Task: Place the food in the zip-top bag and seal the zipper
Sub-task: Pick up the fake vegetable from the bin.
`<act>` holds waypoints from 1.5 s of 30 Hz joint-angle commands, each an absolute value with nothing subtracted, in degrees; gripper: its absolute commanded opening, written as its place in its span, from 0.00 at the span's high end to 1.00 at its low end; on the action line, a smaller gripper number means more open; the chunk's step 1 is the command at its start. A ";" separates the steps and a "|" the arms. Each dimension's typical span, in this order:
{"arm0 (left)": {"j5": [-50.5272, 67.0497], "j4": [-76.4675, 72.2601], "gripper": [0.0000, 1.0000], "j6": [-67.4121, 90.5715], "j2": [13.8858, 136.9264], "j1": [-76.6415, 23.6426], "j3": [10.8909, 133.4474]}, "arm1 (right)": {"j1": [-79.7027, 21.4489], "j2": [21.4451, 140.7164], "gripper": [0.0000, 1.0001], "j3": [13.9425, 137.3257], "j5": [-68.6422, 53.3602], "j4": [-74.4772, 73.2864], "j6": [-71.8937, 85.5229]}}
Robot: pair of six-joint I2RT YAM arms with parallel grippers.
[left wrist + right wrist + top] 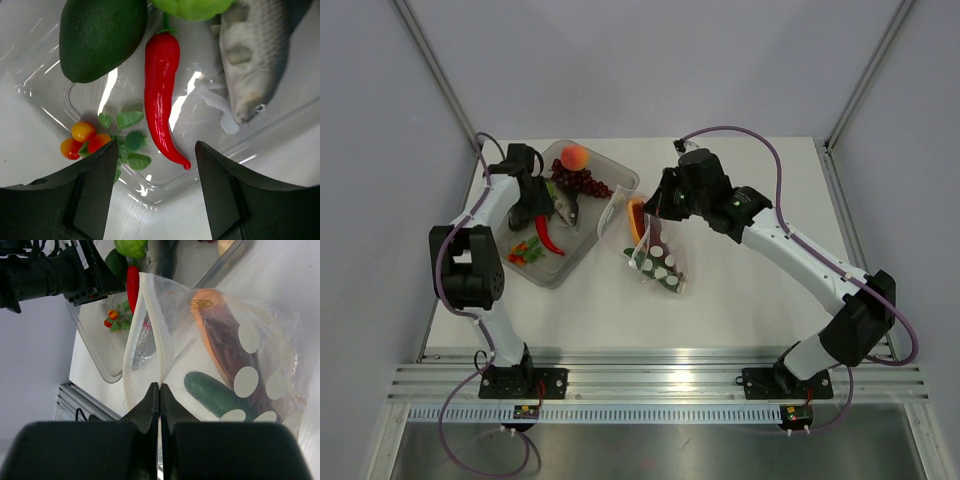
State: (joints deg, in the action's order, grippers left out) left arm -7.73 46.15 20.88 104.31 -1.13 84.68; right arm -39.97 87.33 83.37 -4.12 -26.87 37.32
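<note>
Two foods in zip-top bag [185, 360], orange wedge [220, 330] and cucumber [210, 392], right gripper [159, 390] pinching its zipper [160, 345], tray [45, 115] holding avocado [100, 35], red chili [161, 95], fish [252, 55], left gripper [156, 155] spread wide above.

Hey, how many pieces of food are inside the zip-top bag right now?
2. An orange-red fruit wedge lies diagonally across the zip-top bag; a dark-green cucumber sits beside it, nearer the right end effector. The spotted plastic may hide more.
</note>
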 commanded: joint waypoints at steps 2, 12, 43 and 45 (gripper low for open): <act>-6.07 40.96 0.38 22.32 106.77 1.22 84.90 | -40.78 86.57 1.00 85.34 -4.83 -23.73 37.18; -3.43 37.88 0.43 22.59 112.85 1.85 84.91 | -40.87 86.66 1.00 84.55 -5.54 -22.94 37.35; -7.65 39.91 1.00 18.19 78.07 -4.03 82.00 | -40.96 86.39 1.00 83.32 -6.15 -21.80 39.02; -7.47 39.56 1.00 18.46 76.30 -7.02 82.97 | -41.04 87.01 1.00 83.76 -6.15 -21.62 39.20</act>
